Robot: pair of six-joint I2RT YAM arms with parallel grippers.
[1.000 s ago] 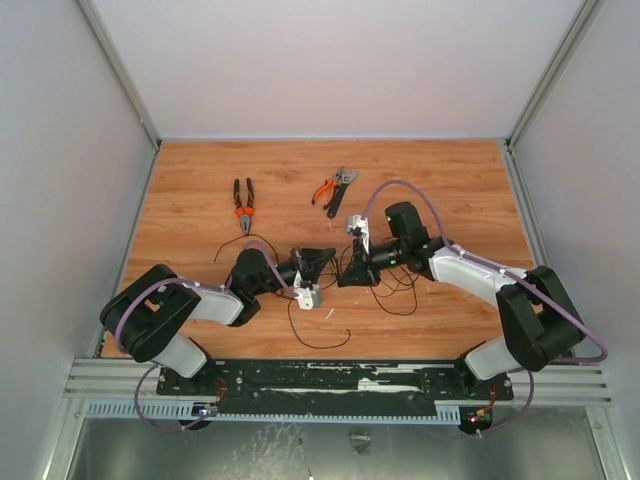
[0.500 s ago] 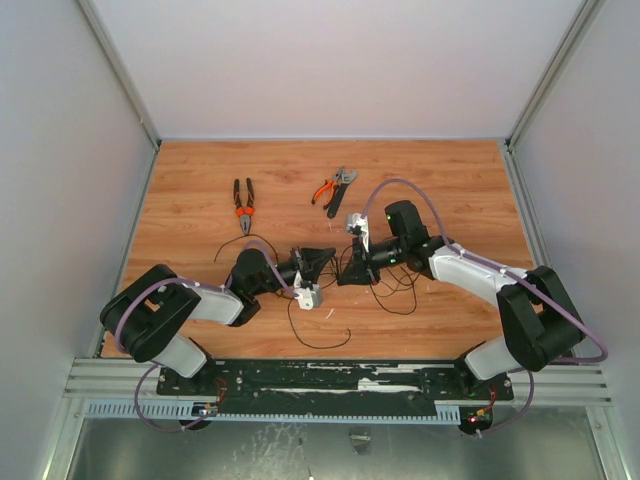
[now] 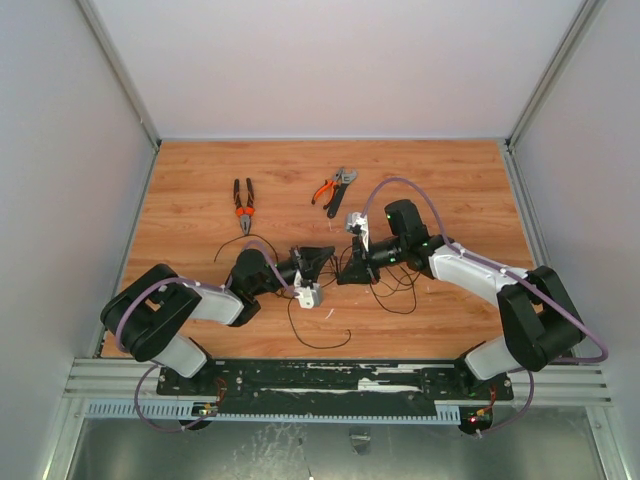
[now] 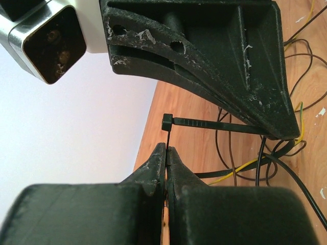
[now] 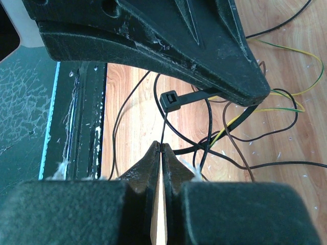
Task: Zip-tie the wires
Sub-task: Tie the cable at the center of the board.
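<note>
Black zip tie sits clamped in both the left fingers and right fingers, close to the wires.

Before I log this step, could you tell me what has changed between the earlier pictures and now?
Nothing has visibly changed. The left gripper and the right gripper stay shut on the zip tie, facing each other above the wires. The arms, the wire loops and the pliers on the far left of the table lie as they did.
</note>
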